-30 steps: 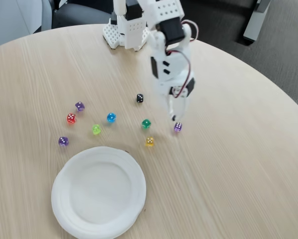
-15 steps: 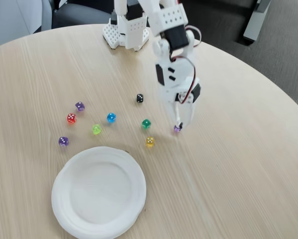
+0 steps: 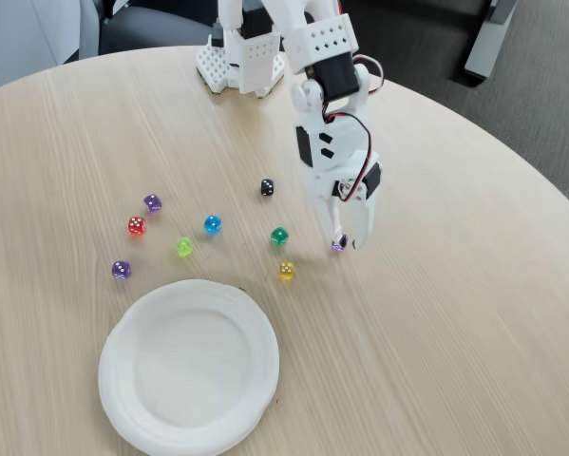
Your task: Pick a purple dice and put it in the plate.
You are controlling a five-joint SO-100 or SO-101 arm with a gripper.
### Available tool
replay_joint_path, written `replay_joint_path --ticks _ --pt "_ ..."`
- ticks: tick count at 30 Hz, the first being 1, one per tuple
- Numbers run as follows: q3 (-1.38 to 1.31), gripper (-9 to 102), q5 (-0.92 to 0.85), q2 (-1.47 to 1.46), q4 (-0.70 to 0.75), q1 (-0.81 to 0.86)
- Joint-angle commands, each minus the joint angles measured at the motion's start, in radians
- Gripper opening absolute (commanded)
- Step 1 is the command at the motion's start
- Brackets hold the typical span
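Tabletop: fingers (image 3: 346, 242) lower, one tip at purple dice (image 3: 337, 246)

Gripper (image 3: 344, 241) is lowered to the tabletop (image 3: 455, 313), left fingertip over a purple dice (image 3: 338, 246) right of centre. It isn't closed on it. Plate (image 3: 189, 367) is seen at the near edge, left of centre. Two more purple dice (image 3: 152, 202) (image 3: 121, 270) are seen toward the left edge.
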Motion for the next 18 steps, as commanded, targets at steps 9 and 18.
replay_joint_path --ticks 9,18 --pt "-0.037 12 0.015 0.020 0.005 -0.002" --pt "-0.037 12 0.055 0.160 -0.003 0.002"
